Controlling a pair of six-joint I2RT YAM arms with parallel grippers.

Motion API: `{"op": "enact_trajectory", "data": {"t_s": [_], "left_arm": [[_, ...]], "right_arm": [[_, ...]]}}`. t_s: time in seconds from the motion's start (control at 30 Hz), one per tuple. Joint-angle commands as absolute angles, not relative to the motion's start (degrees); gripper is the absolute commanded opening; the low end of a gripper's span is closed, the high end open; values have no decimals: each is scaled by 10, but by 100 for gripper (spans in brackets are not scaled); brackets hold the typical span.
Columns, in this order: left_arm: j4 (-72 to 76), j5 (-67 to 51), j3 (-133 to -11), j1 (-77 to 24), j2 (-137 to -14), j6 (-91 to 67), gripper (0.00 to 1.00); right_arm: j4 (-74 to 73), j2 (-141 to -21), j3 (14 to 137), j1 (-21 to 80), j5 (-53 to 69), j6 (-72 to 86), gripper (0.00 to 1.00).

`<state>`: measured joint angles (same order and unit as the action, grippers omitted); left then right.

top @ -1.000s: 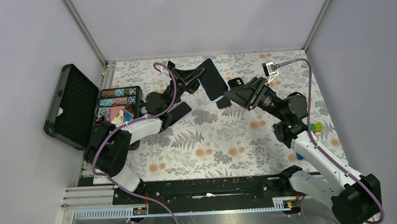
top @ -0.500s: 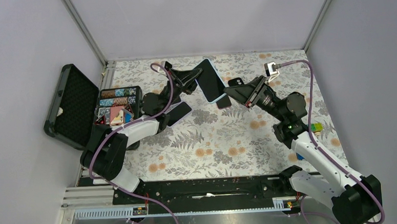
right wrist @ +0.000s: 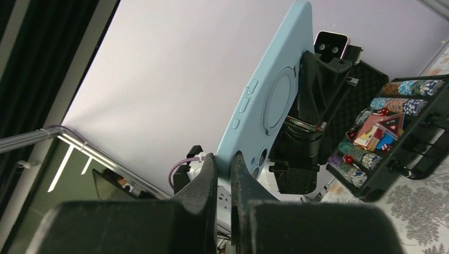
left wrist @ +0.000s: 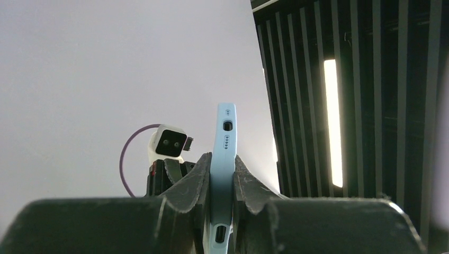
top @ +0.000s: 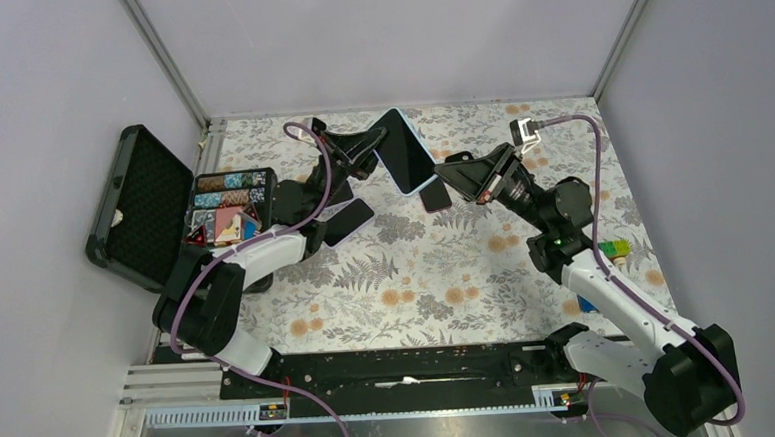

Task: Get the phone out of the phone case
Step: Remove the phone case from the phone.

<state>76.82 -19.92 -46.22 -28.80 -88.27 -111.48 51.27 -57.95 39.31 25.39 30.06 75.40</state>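
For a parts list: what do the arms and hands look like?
The left arm and right arm have white links and black joints, each trailed by a purple cable. The left hand and right hand are black with wedge-shaped fingers. A green light glows on the right arm.

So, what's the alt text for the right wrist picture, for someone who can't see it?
A light blue phone case, seen from its back, is pinched at its near end by the right pincer, while the left pincer clamps it farther up. A box of poker chips sits at right.
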Motion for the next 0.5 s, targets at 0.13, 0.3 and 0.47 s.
{"op": "enact_trajectory", "data": {"t_s": [0.13, 0.3, 0.47], "left_arm": [[835, -191, -474, -296, -839, -1154, 0], [834, -179, -496, -296, -833, -1173, 0], [833, -155, -532, -301, -841, -1202, 0]], "right_arm": [[591, -614, 381, 256, 296, 832, 0], [662, -657, 370, 256, 285, 934, 0], [689, -678, 375, 256, 272, 980, 0]]}}
